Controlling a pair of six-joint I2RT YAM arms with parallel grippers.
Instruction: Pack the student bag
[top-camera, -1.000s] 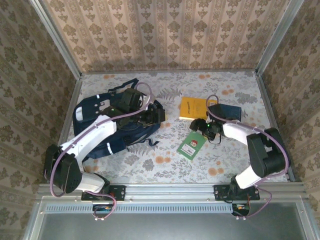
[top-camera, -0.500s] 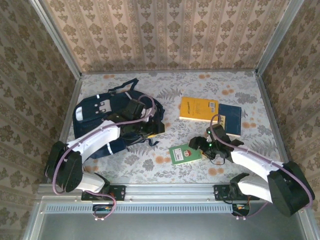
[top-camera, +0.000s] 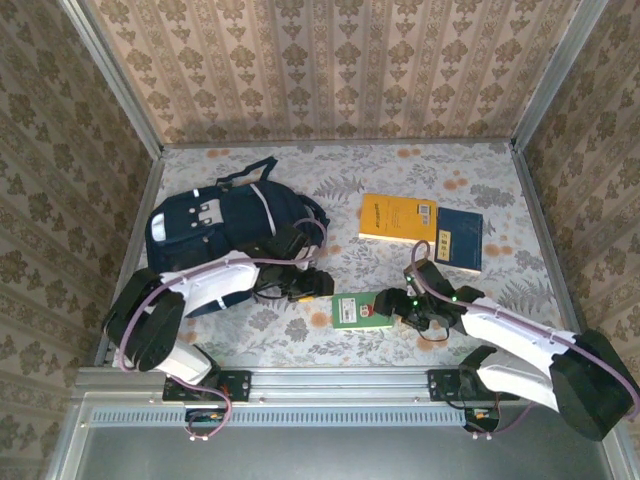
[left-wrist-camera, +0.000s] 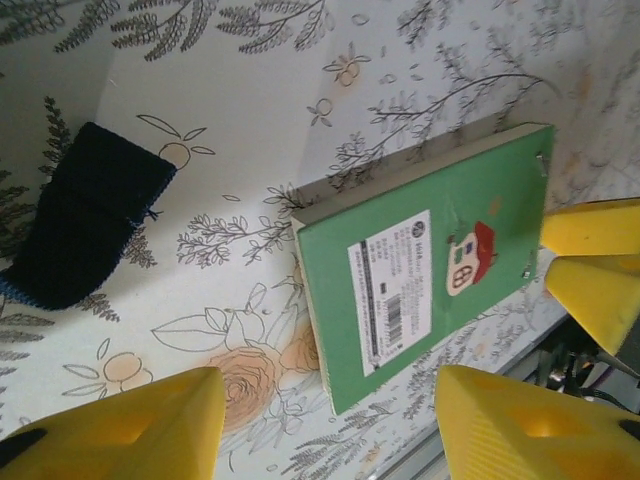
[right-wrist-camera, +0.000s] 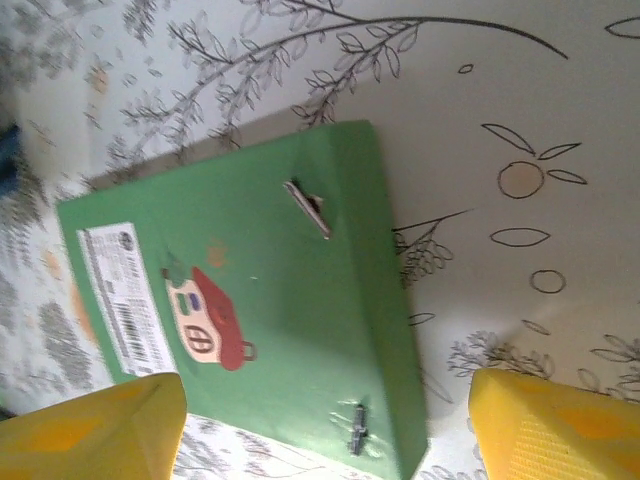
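Top view: the student bag (top-camera: 213, 225) lies flat at the left of the flowered surface (top-camera: 290, 345), with the left arm lying across its lower edge. The left hand (top-camera: 318, 285) sits low just right of the bag. In its wrist view its yellow fingers (left-wrist-camera: 130, 420) stand wide apart with nothing clamped, so it is open. A green notebook (top-camera: 353, 310) lies flat at lower centre between the two hands. The right hand (top-camera: 386, 320) is at its right edge. In its wrist view the fingers (right-wrist-camera: 560, 425) are spread wider than the notebook's (right-wrist-camera: 250, 300) corner, so open, no grip. Upper right: a yellow book (top-camera: 397, 218) beside a dark blue book (top-camera: 460, 237).
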